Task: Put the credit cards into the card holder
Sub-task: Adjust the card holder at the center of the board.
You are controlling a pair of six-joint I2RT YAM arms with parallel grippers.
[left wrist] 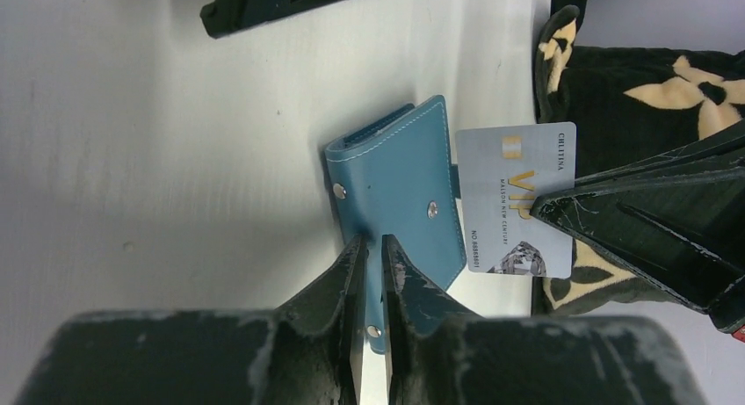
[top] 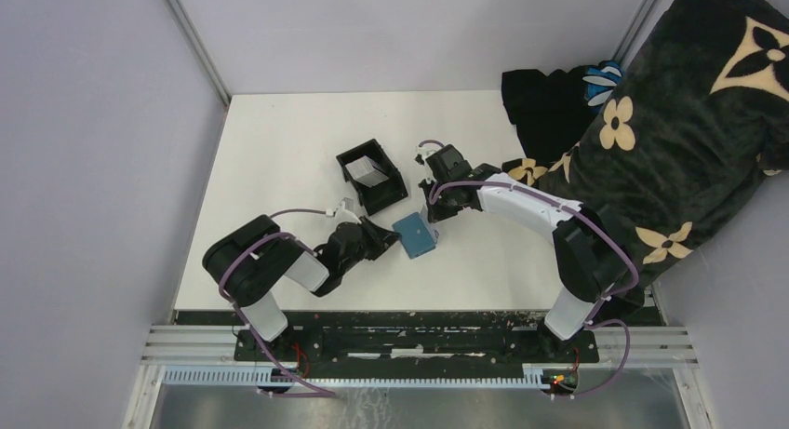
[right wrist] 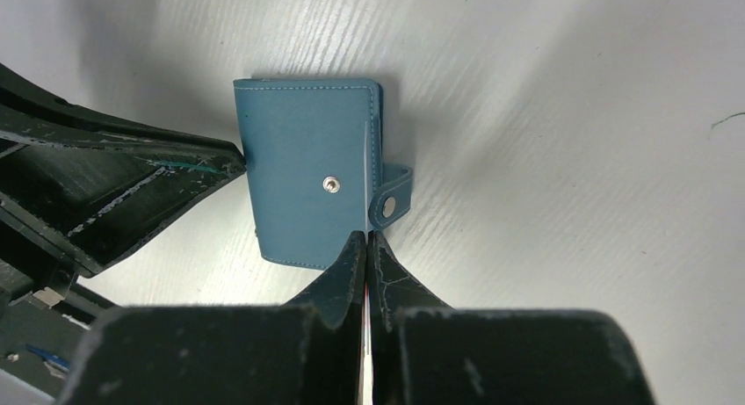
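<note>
Left hand (left wrist: pixel 373 247) is closed, and we see its two fingers pinching a blue edge of the card holder (right wrist: pixel 299 172), with a snap stud showing between them. Right hand (right wrist: pixel 365 238) is closed on a credit card (left wrist: pixel 518 203), which looks like a thin white line from its own wrist view. In the left wrist view the card is a pale grey face with VIP print. Its long edge meets the holder's far edge and nearly all of the card is outside. We cannot tell how far it is tucked in.

The holder sits on the bench (top: pixel 279 150) near the front centre, between the two hands, which come in from opposite sides. Its strap with the second snap sticks out on the card side.

The black box (top: pixel 386 198) is just behind the holder, not touching it, with grey cards (top: pixel 369 173) lying inside. A dark flowered cloth (top: pixel 670 140) covers the right edge of the bench, close behind the right arm, so it's tight there. We see bare bench to the left and far left of the box, and the front edge is near the holder
</note>
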